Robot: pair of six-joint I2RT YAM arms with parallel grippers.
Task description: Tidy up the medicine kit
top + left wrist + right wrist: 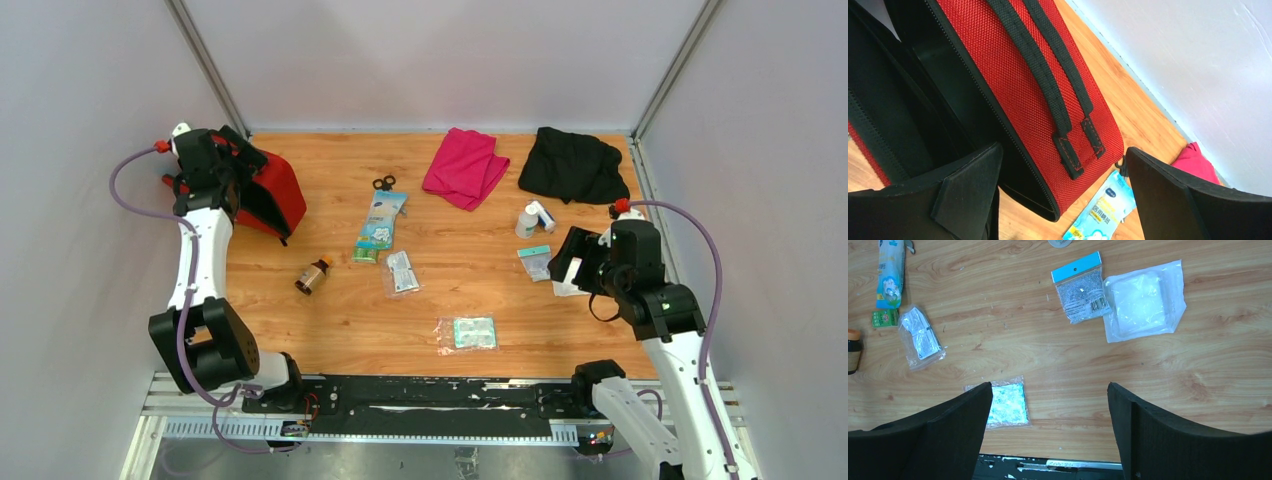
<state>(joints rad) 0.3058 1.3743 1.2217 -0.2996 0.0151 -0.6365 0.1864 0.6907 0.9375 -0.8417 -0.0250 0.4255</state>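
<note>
Two arms, one kit. From above, the medicine kit [272, 192] stands on edge at the far left of the table [480, 290], with the left gripper [228, 158] close beside it. Left wrist view: jaws spread wide, nothing held, red shell and black handles [1048, 85] between them. The woven fabric looks stiff enough to hold its boxy shape, so I'd pinch the zip rim or a strap. Right wrist view: right gripper [1048, 405] open, empty, above a clear pouch [1143, 300].

Left end effector [1062, 167] jaws apart, at far left; right end effector [1049, 400] jaws apart, facing down.
</note>
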